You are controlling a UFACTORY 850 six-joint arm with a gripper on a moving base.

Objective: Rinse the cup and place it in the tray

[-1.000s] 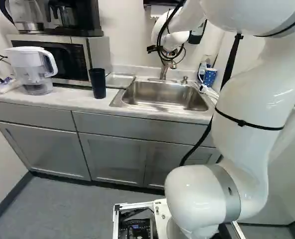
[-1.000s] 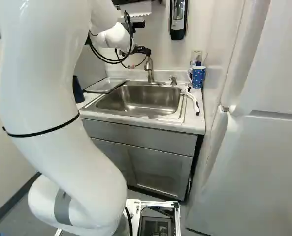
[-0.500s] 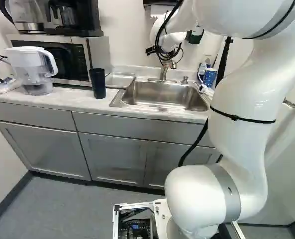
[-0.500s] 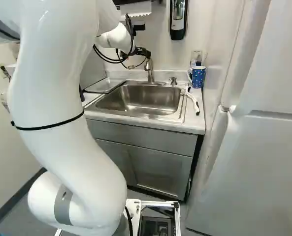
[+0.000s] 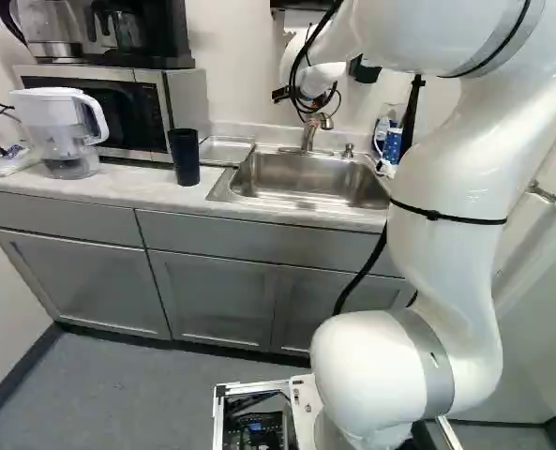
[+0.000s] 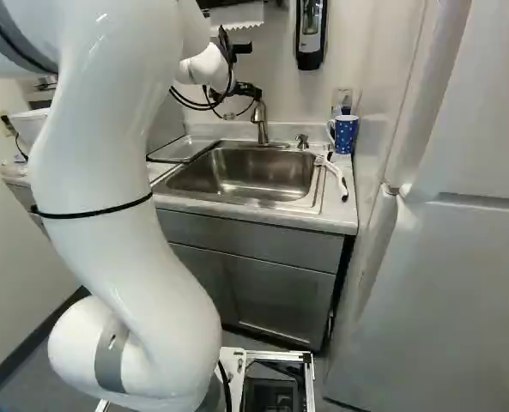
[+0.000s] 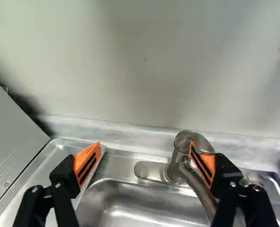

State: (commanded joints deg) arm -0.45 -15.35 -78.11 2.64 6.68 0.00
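Jaws stood wide apart, clamped on nothing; the gripper (image 7: 145,143) was over the sink (image 5: 310,185), w/ the faucet (image 7: 174,169) by its right finger (image 7: 208,164), contact unclear. No water showed, so rinsing prob. hadn't begun; rinse & placing both left to do. Black cup (image 5: 185,157), prob. the one meant, stood upright to the jaws' left, beyond the tray (image 5: 226,152). Tray lay left of & below them; blue mug (image 6: 346,135) off to their right.

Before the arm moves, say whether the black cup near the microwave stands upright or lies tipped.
Upright: in the left base view, the black cup stands on the counter on its narrower end.
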